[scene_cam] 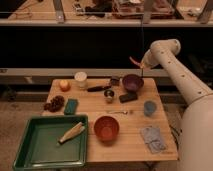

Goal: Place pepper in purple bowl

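The purple bowl [132, 82] sits at the back right of the wooden table [125, 145]. My gripper [140, 64] hangs above and just behind the bowl, at the end of the white arm [172, 75] that reaches in from the right. It is shut on the pepper [134, 61], a small orange-red tapered piece that sticks out to the left of the fingers, well above the bowl's rim.
A red-orange bowl [106, 128], a green tray [30, 150] holding a corn cob [71, 132], a metal cup [109, 94], a blue cup [149, 107], a grey cloth [152, 138], a white cup [80, 79], a round orange fruit [64, 85] and a green sponge [71, 105] stand on the table.
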Motion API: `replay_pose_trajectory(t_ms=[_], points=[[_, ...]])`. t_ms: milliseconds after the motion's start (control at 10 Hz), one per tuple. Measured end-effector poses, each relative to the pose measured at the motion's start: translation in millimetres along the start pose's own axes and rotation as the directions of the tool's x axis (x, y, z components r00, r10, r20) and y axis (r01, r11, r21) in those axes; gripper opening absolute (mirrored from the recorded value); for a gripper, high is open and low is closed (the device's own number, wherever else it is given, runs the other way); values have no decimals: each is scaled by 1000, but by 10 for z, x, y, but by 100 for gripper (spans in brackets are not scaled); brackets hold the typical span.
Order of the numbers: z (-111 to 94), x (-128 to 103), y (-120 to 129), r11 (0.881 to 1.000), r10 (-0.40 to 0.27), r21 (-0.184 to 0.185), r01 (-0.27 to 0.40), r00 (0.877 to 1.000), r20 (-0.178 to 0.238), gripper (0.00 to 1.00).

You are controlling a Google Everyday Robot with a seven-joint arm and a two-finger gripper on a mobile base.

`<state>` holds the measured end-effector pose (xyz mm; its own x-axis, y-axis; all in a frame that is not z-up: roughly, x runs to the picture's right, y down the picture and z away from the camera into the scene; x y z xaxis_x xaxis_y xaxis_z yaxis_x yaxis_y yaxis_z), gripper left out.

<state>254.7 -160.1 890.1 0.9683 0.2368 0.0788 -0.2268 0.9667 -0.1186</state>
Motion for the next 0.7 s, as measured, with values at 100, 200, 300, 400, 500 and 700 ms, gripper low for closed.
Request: replay_pose_trajectory(t_ms=[100, 200, 300, 400, 500, 700], points=[[21, -18, 7, 1000, -9, -24, 9, 1000, -6, 0], [-8, -14, 51, 998, -31, -61, 31, 999, -9, 0], [-49, -47, 106, 995, -52, -89, 52, 999, -2, 0], [-68, -66, 142, 992, -66, -106, 65, 998, -2, 0], [-82, -156, 185, 988, -87, -125, 86, 996, 1, 0], [-104, -201, 239, 984, -99, -148, 97, 995, -4, 0]])
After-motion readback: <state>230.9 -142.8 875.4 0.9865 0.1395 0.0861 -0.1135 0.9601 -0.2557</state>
